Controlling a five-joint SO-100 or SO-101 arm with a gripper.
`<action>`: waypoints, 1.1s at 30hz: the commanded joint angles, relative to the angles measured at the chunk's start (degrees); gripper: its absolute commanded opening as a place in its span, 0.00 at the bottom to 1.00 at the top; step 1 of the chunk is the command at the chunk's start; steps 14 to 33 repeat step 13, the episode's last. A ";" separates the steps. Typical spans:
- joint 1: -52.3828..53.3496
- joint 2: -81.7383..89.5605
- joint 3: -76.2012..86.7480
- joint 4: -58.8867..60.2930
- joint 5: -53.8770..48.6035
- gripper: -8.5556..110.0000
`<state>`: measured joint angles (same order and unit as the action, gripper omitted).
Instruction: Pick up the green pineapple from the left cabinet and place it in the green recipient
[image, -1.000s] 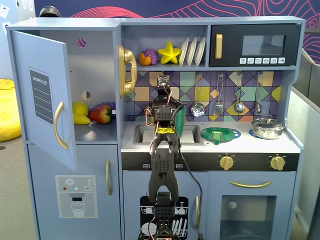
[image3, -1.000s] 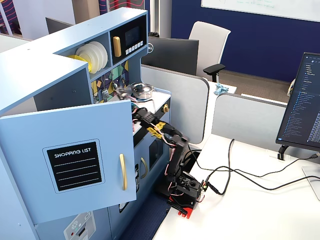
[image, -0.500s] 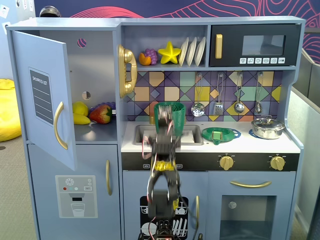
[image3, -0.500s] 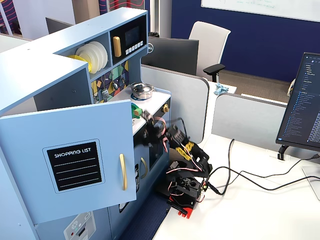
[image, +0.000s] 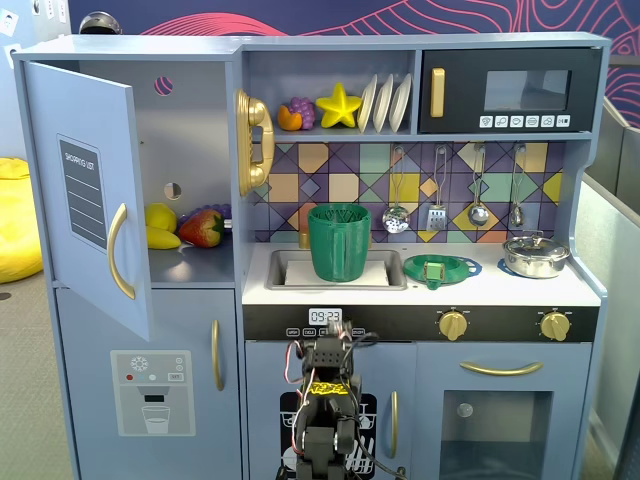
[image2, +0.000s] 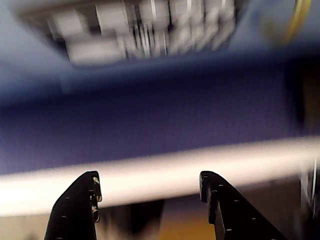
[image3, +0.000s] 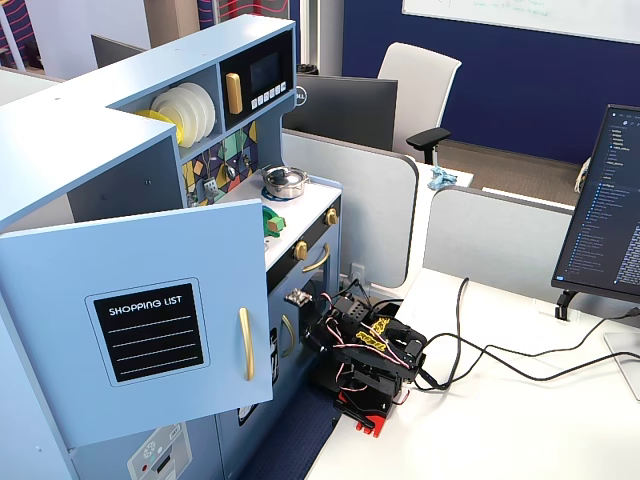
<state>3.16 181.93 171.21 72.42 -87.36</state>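
Two black fingers (image2: 75, 210) of the robot's hand (image2: 150, 187) rise from the bottom edge of the wrist view, spread well apart with nothing between them, facing a blurred blue panel and a pale horizontal strip. In a fixed view the folded black arm (image: 325, 400) sits low in front of the blue-grey toy kitchen (image: 520, 440), just below its digital clock (image: 325, 316). Above the clock, the tall dark green ribbed cup with a handle (image: 340, 242) stands upright in the sink (image: 275, 272), with a flat round green strainer dish (image: 437, 269) to its right. Left of the sink, the tall blue-grey cabinet (image: 195, 150) stands with its door (image: 85, 200) swung open; on its shelf lie a yellow lemon (image: 160, 216) and a red strawberry (image: 203, 229). I cannot make out the green pineapple in any view.
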 joint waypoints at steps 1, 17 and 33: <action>-2.90 0.09 0.44 6.15 6.24 0.21; -2.90 0.18 0.44 15.03 2.99 0.21; -2.90 0.18 0.44 15.03 2.99 0.21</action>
